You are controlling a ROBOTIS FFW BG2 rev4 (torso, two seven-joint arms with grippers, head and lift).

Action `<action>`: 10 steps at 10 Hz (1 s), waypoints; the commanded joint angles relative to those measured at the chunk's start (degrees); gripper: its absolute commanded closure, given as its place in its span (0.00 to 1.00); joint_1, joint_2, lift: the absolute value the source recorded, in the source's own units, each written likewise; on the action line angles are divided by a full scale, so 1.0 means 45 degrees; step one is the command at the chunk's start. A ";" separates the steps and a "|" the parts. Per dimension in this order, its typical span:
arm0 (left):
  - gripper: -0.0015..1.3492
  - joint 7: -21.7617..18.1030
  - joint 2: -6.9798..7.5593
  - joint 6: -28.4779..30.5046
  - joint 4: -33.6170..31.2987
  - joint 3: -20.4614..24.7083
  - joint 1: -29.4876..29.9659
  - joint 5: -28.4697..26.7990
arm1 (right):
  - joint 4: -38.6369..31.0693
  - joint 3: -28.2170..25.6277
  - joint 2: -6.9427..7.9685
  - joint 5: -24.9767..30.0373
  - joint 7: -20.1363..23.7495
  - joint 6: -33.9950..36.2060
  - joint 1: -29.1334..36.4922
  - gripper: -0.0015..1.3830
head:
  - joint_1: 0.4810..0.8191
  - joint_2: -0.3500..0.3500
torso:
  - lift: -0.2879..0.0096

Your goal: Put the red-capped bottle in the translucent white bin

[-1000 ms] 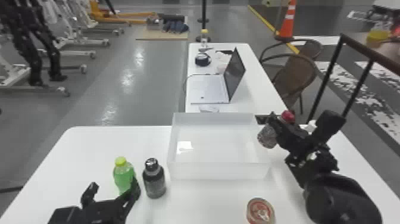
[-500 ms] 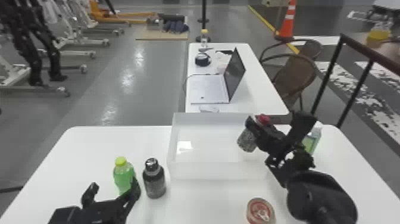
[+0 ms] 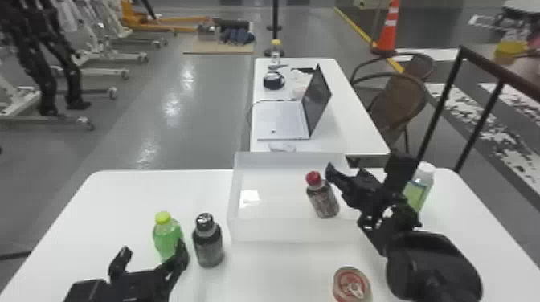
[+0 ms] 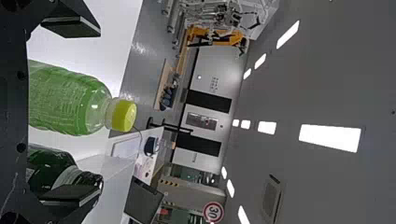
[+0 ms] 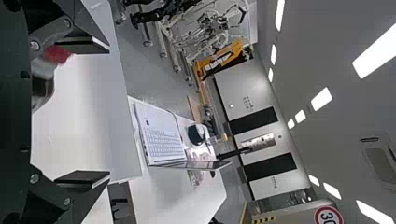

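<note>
The red-capped bottle point(image 3: 323, 199) leans slightly inside the translucent white bin point(image 3: 295, 231), near its right wall. Beside it on the right is my right gripper point(image 3: 363, 168), open with nothing held. In the right wrist view, the red-capped bottle point(image 5: 43, 79) lies by one finger of the wide-spread right gripper point(image 5: 108, 111). My left gripper point(image 3: 154, 252) waits open at the front left, close to the green bottle point(image 3: 166, 237). The left wrist view has this green bottle point(image 4: 70, 98) between the open fingers of the left gripper point(image 4: 97, 106), neither finger closed on it.
A dark bottle point(image 3: 207, 243) stands between the green bottle and the bin. A red-topped can point(image 3: 351, 284) is in front of the bin. Behind the right arm stands a white-capped bottle point(image 3: 420, 186). A laptop point(image 3: 285, 116) sits on the farther table.
My right arm carried the red-capped bottle leftward over the bin, then let it go and opened. The bottle, tilted in the grip before, is now more upright. The left arm stayed still.
</note>
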 commanded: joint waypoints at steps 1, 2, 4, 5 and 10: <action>0.09 0.0001 -0.0033 -0.0001 0.0000 -0.0030 0.0001 0.0002 | -0.0084 -0.0020 -0.0025 0.0009 0.0000 -0.0019 0.0063 0.05 | 0.20 0.50 | 0.63; 0.09 0.0001 -0.0033 -0.0020 0.0000 -0.0069 0.0001 0.0022 | -0.0182 -0.0040 -0.0025 -0.0069 0.0000 -0.0078 0.0141 0.09 | 0.20 0.50 | 0.63; 0.09 0.0021 -0.0033 -0.0020 0.0000 -0.0088 0.0001 0.0041 | -0.1217 -0.0294 -0.0142 0.0048 0.0000 -0.0175 0.0668 0.09 | 0.20 0.50 | 0.63; 0.09 0.0021 -0.0033 -0.0020 0.0000 -0.0127 -0.0019 0.0041 | -0.2408 -0.0567 -0.0318 0.0165 0.0000 -0.0156 0.1313 0.09 | 0.20 0.50 | 0.63; 0.09 0.0118 -0.0033 -0.0157 0.0000 -0.0186 -0.0097 -0.0232 | -0.9323 -0.2325 -0.0845 0.1884 -0.0039 0.1505 0.6137 0.09 | 0.20 0.50 | 0.63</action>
